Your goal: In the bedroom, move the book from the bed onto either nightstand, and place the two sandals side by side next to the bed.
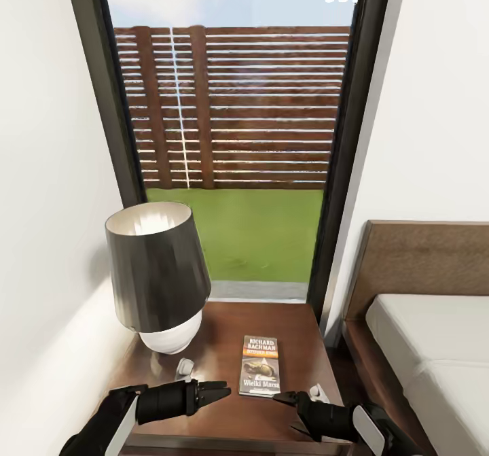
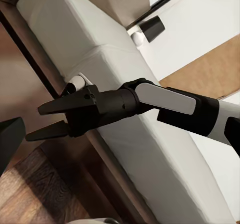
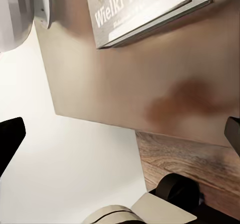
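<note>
From my head camera I look down on a nightstand point(image 1: 299, 327) with a glossy dark-brown top, set in front of a tall dark-framed window point(image 1: 234, 136) showing grass and a slatted wooden fence. The book point(image 1: 260, 365) lies flat on the nightstand, near its middle, cover up. A lamp point(image 1: 157, 276) with a dark shade and a white base stands on the nightstand's left part, apart from the book. The bed point(image 1: 424, 320) sits just beside the nightstand on the right, its light mattress and wooden headboard visible.

My left gripper point(image 1: 221, 393) hovers over the front of the nightstand, just left of the book, fingers wide apart and empty. My right gripper point(image 1: 283, 397) hangs near the book's front right corner, fingers apart and holding nothing; the left wrist camera shows them spread too point(image 2: 47, 120).

In the right wrist camera the book's point(image 3: 145, 8) title edge rests on the wood.
</note>
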Robot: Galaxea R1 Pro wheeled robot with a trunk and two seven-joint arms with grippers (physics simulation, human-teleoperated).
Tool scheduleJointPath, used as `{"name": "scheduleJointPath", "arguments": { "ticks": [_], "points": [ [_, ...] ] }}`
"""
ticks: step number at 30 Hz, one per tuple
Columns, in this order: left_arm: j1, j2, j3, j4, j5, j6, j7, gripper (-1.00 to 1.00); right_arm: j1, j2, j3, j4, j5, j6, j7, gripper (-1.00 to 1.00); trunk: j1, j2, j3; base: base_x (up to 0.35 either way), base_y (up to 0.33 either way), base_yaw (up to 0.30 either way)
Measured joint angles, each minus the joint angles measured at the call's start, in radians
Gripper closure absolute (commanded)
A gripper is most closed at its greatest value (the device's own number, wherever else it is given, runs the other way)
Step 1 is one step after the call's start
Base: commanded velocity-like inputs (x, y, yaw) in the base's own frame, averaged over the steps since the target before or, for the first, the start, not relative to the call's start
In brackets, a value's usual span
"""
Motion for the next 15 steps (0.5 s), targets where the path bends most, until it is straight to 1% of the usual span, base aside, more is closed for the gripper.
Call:
{"name": "scheduleJointPath", "arguments": {
  "ticks": [15],
  "points": [
    [0.000,-0.001,0.000,0.000,0.000,0.000,0.000,-1.00,0.000,0.004,0.000,0.000,0.000,-0.001,0.000,-1.00,-0.058,0.105,0.047,0.000,0.000,0.000]
  ]
}}
